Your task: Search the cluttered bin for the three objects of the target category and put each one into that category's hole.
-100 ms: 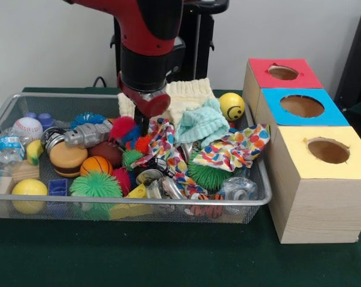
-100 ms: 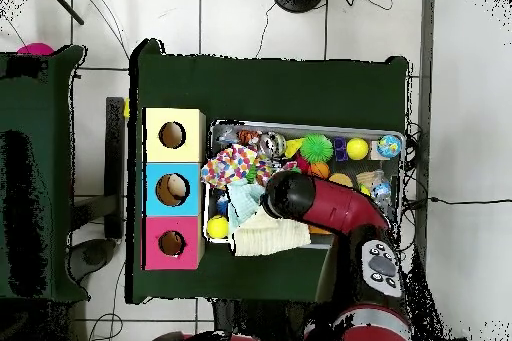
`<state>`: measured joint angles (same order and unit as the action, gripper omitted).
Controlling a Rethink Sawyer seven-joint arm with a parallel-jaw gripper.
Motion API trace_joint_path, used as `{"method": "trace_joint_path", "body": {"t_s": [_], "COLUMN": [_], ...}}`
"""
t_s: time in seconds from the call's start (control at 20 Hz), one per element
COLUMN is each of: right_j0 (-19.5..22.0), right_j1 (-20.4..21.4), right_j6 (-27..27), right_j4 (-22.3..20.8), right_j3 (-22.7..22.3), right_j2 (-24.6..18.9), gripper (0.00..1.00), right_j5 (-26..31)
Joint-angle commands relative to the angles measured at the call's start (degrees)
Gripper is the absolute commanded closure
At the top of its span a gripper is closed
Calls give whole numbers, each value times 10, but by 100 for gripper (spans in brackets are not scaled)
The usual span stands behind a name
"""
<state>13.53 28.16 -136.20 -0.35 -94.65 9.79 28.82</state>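
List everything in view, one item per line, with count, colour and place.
wire bin: 1, silver, on the green table
boxes with holes: 3, yellow, blue, red tops, in a row beside the bin
smiley ball: 1, yellow, in bin, back right corner
spiky balls: several, green, red, blue, in bin
basketball: 1, orange, in bin
baseball: 1, white, bin corner
patterned cloths: 2, multicoloured, in bin
knit cloths: 2, mint and cream, over bin's rim
gripper: 1, lowered into the clutter, fingers hidden

a green cloth (image 1: 168, 257) covers the table; black cables (image 2: 300, 27) trail over the white tiled floor (image 2: 250, 17) beyond it.
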Motion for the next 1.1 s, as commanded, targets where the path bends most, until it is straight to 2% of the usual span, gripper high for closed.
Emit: {"method": "trace_joint_path", "body": {"t_s": [0.05, 0.15, 0.3, 0.5, 0.65, 0.8, 1.1], "right_j0": [-20, -24, -21, -26, -29, -36, -57], "right_j1": [-23, -21, -28, -38, -46, -46, -37], "right_j6": [-75, -75, -80, -69, -20, 7, -17], "right_j4": [15, 13, 16, -4, -46, -75, -89], "right_j3": [-49, -42, -37, -16, 34, 71, 64], "right_j2": [-30, -21, -20, -3, 12, 24, 36], "gripper": [0, 0, 0, 0, 0, 0, 0], "right_j5": [3, 6, -23, -51, -57, -56, -55]}}
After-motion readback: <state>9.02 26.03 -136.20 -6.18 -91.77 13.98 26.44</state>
